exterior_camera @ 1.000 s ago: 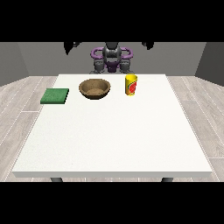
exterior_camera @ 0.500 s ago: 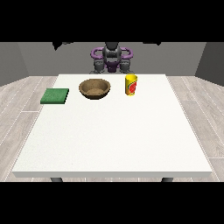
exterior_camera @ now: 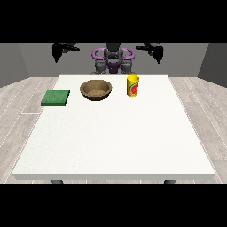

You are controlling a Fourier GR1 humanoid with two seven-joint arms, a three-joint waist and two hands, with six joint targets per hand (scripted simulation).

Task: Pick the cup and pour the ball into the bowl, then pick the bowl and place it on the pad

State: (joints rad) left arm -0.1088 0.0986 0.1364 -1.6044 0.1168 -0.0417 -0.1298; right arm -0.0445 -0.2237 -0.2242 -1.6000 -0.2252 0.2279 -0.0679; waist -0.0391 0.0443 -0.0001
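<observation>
A yellow cup [exterior_camera: 132, 85] with a red mark stands upright on the white table [exterior_camera: 115, 137], towards the far edge. The ball is not visible; the cup's inside is hidden. To its left sits a brown wooden bowl [exterior_camera: 95, 89]. The flat green pad [exterior_camera: 56, 97] lies by the table's left edge. Both arms are spread wide, the hands about level with the robot's waist. The hand at the view's left [exterior_camera: 56, 52] and the hand at the view's right [exterior_camera: 158, 53] hang beyond the far edge, fingers pointing down, holding nothing, far from the cup and bowl.
The robot's torso [exterior_camera: 113, 62] stands behind the far edge, between bowl and cup. Grey walls and a wood-plank floor surround the table.
Both arms have swung outward from the robot's head, and the hands have come lower. Cup, bowl and pad have not moved.
</observation>
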